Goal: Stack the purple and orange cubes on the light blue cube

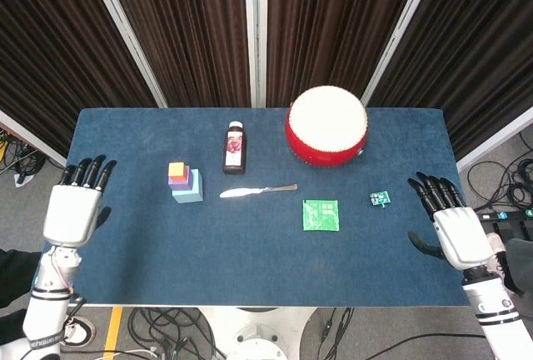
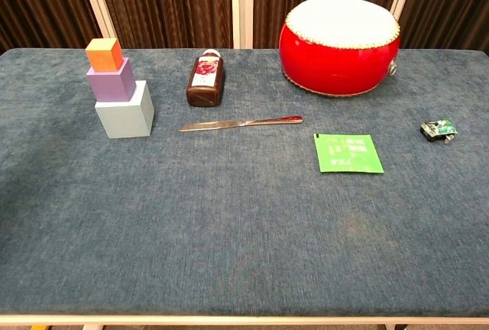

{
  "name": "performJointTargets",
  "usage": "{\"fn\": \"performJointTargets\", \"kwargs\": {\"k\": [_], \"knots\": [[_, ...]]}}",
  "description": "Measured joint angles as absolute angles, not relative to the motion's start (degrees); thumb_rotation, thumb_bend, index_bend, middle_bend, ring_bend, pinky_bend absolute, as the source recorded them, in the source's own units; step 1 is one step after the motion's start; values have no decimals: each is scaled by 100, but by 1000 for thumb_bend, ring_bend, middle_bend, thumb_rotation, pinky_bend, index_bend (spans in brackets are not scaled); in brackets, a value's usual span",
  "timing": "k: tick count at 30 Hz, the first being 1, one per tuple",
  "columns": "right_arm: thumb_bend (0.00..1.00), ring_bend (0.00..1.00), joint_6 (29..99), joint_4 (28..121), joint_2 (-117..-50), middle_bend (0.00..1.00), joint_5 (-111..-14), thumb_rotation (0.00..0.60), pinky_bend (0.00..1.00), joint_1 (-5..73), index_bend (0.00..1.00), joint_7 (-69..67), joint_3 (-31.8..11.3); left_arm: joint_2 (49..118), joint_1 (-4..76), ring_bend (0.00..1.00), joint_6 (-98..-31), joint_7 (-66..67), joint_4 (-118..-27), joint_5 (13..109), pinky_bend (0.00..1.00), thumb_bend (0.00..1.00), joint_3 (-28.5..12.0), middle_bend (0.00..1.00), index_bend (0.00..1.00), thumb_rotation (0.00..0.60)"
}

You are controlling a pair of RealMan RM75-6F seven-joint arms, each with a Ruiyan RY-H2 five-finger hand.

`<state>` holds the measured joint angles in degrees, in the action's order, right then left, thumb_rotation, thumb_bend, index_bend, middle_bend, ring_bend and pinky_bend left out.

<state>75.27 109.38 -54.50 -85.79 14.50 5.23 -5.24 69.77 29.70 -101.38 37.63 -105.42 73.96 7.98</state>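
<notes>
Here the orange cube tops the purple cube on the light blue cube, both hands spread, empty.

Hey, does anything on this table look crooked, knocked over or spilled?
Only the small dark bottle lies on its side. The orange cube, purple cube and light blue cube stand stacked. Nothing spilled.

Matt blue cloth table, shiny metal knife, glossy red drum, matt smooth cubes

Blue table bearing light blue cube, bottle, knife, red drum, green packet, small circuit board.
</notes>
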Motion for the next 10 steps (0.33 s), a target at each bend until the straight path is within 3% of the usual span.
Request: {"fn": "performJointTargets", "kwargs": {"k": [10], "knots": [[198,0,7526,10971,-5517,0,-8608,600,0,1465,0,689,-498,7338,1903,235,-10424,3063,-10182,7693,310,135,927,293,263,600]]}}
